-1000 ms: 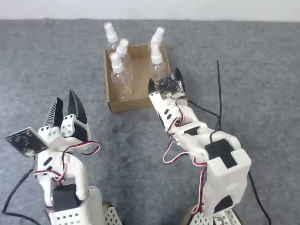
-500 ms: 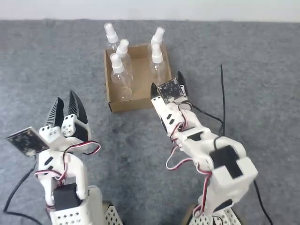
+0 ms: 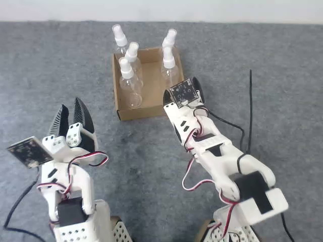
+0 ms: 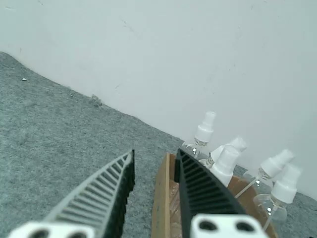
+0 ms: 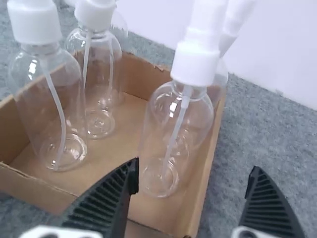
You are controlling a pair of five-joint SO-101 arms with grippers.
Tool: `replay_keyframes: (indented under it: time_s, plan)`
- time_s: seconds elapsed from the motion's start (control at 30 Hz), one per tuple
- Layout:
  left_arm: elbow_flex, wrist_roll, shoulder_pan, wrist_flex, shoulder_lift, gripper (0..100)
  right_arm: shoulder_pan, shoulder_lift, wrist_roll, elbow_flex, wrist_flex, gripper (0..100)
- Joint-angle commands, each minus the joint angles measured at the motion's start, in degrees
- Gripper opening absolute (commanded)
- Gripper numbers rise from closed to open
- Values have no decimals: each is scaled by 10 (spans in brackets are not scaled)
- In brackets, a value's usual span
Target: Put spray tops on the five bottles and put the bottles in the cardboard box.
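Note:
The cardboard box (image 3: 149, 108) lies at the table's far middle. Three clear bottles with white spray tops stand upright inside it: two on the left (image 3: 129, 83) (image 3: 133, 60) and one on the right (image 3: 170, 70). Two more capped bottles (image 3: 120, 38) (image 3: 169, 38) stand at its far edge; I cannot tell whether inside or just behind. My right gripper (image 3: 180, 92) is open at the box's near right corner, facing the right bottle (image 5: 178, 124), nothing between its fingers. My left gripper (image 3: 70, 117) hangs open and empty, near left of the box (image 4: 161, 198).
Grey carpet covers the table, with open room left, right and in front of the box. A black cable (image 3: 245, 126) trails beside the right arm. A white wall (image 4: 198, 59) rises just behind the bottles.
The right arm's rear links have swung to the right, and its gripper has shifted slightly right and toward the near side. The left arm, bottles and box have stayed put.

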Motion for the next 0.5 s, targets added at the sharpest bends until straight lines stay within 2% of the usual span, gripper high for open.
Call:
replay_keyframes:
  time_s: [0.0,0.1,0.3,0.47]
  plan:
    - [-44,-4,-2,3,-11,133,4,-69,6,-2,57,292]
    - [-44,-4,-2,3,-11,133,5,-102,6,-2,106,253]
    - [-44,-4,-2,3,-11,133,5,-135,9,-2,134,93]
    - [-44,-4,-2,3,-11,133,7,-141,10,0,134,61]
